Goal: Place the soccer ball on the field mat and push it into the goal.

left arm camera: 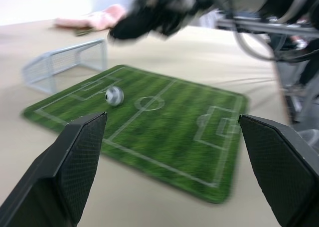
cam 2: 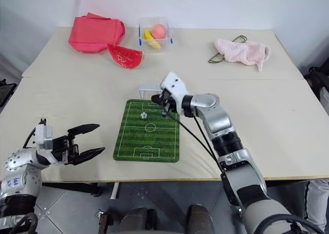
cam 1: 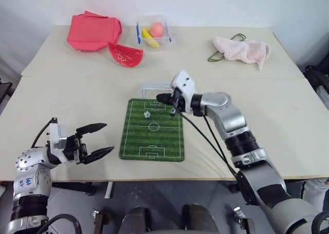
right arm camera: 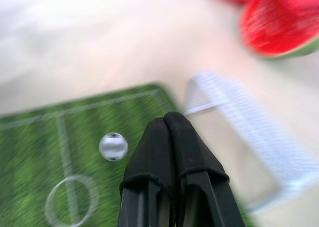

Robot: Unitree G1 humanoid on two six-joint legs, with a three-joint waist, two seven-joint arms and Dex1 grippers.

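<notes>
Cream-coloured bench (cam 1: 77,90) stretches wide under a white wall, and right in the middle of it lies the flat green striped field mat (cam 1: 153,131) with its white pitch lines. On that mat, in the far half near the penalty box, sits the tiny black-and-white soccer ball (cam 1: 147,114), free and untouched. Just beyond the mat's far edge stands the small white-framed goal (cam 1: 152,90) with pale netting, mouth facing the mat. The ball is on the field but not in the net!

Over the mat's far right corner comes the right gripper (cam 1: 163,97), black fingers pressed tightly together, nothing between them, tips pointing left toward the goal. The wrist view puts the ball just beside those closed fingertips (right arm camera: 164,129), apart from them.

Down at the near left, off the mat, the left gripper (cam 1: 103,139) hangs with its two black fingers spread wide apart, empty, aimed toward the mat.

At the far side of the bench: a red bag (cam 1: 93,31) on the left, a red watermelon-slice toy (cam 1: 126,54) just beside it, a clear plastic box with blue trim (cam 1: 153,31) holding a yellow banana and a peach-coloured fruit, and over on the far right a pink towel (cam 1: 244,50) lying on a green wire hanger (cam 1: 221,51).
</notes>
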